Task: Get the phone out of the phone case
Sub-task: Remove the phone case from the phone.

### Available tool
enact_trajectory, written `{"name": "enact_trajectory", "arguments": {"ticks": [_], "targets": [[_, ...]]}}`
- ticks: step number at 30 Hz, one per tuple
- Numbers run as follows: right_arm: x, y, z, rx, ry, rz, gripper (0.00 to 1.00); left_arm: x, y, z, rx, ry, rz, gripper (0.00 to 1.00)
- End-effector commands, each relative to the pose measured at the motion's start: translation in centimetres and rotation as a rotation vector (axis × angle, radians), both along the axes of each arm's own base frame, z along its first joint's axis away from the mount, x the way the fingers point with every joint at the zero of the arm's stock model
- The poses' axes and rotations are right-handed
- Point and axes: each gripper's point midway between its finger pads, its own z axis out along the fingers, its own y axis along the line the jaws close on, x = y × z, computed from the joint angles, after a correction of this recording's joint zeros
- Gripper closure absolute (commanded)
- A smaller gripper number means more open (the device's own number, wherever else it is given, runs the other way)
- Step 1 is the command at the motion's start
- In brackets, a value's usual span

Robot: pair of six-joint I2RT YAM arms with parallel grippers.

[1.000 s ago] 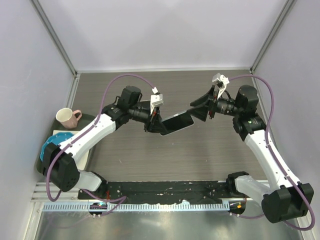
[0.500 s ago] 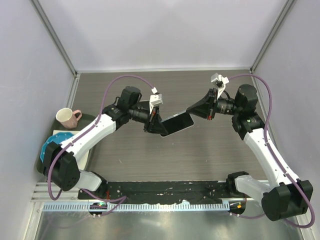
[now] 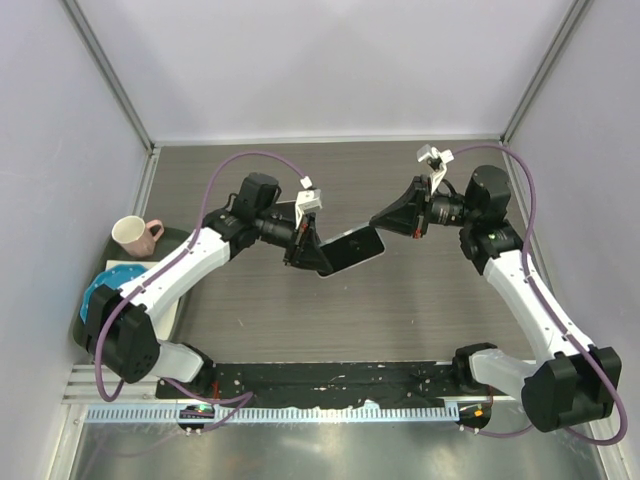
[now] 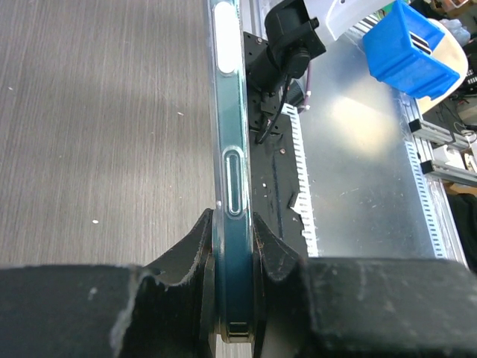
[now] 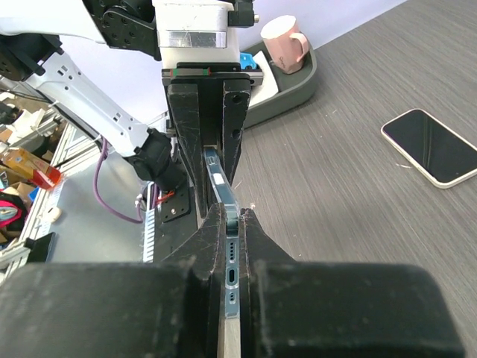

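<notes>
I have the phone (image 3: 352, 246) held in the air over the middle of the table (image 3: 400, 320), about midway between the left and right edges. It is pinched at one end. The left gripper (image 3: 305, 243) is clamped narrowly on one short end. The right gripper (image 3: 383, 219) is closed down at the opposite end, so the two wrists face each other along the handset.

In the left wrist view the clear phone case (image 4: 232, 160) wraps the teal edge, with its button covers sitting over the side keys. I see no corner lifted and no gap between shell and body. My read is that the grasp is set but the extraction itself has not started. What's left is to peel or flex the case rim off one end, slide the phone free, and put both pieces down. Only the left fingers are squeezing phone and case together; the right ones are shut too narrow for the phone and have at most the case's rim.

By my count there are:
- two arms and two grippers
- one cased phone in hand
- one second handset (image 5: 432, 147) with a dark face and pale rim, lying flat on the table; I can't tell whether it has a case
- one pink mug (image 3: 134, 235) standing on one dark tray (image 5: 298, 74) by the left edge
</notes>
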Motion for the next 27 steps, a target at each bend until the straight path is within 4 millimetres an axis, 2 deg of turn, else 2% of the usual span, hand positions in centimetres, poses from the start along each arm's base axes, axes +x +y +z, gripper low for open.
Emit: {"name": "enact_trajectory", "arguments": {"ticks": [1,6,11,17,27], "targets": [[2.2,-0.1,-0.9,-0.022,0.016,-0.076,0.99,-3.5,0.1,5.8,-0.203,-0.139,-0.207,1.0],[2.1,0.1,-1.5,-0.023,0.038,-0.042,0.99,-4.4,0.4,7.1,-0.237,-0.135,-0.255,1.0],[2.9,0.0,-1.9,-0.033,0.023,-0.081,0.99,-5.1,0.9,7.5,-0.243,-0.158,-0.272,1.0],[3.6,-0.2,-2.4,-0.055,0.021,-0.114,0.99,-6.4,1.7,9.1,-0.272,-0.188,-0.321,1.0],[2.8,0.0,-1.6,-0.053,0.007,-0.057,0.99,-7.1,2.0,9.7,-0.293,-0.187,-0.348,1.0]]}}
